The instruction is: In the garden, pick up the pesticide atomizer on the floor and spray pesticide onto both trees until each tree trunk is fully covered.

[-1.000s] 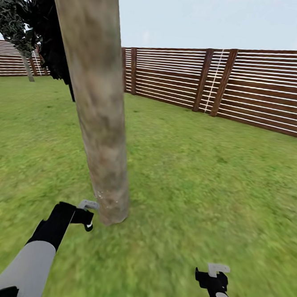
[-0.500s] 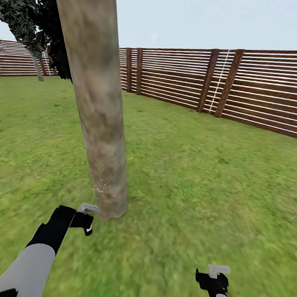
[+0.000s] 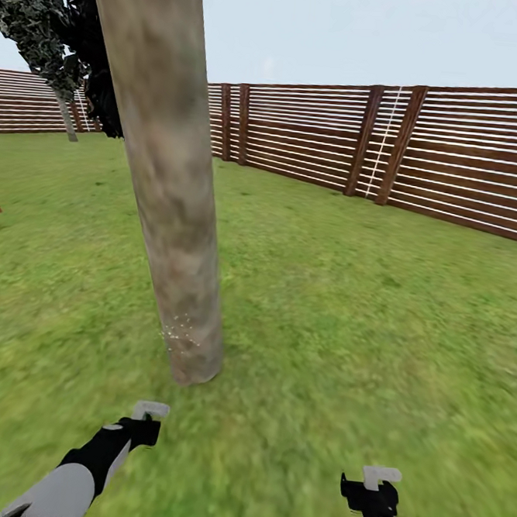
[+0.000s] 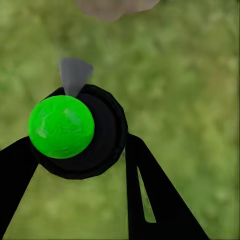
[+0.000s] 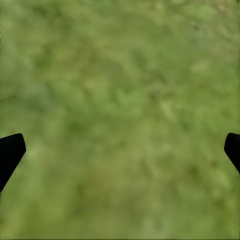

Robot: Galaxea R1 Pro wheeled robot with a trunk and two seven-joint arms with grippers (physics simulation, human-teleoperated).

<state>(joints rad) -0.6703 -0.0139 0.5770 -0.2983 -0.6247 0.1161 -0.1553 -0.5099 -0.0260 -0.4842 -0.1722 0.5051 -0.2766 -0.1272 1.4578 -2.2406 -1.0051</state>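
Left gripper (image 4: pixel 80 150), fingers clamped on my black, green-capped atomizer (image 4: pixel 75 131), has pulled back from the grey-tan trunk (image 3: pixel 179 229). White flecks mark only its base, so coverage looks partial. Right gripper (image 5: pixel 120 150) hangs wide apart, empty.

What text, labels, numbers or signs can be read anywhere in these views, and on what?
None: no readable text, label, number or sign appears in these views.
The atomizer between the left gripper's fingers shows a plain green cap and black body, no label.
The tree trunk, fence and grass carry no markings.
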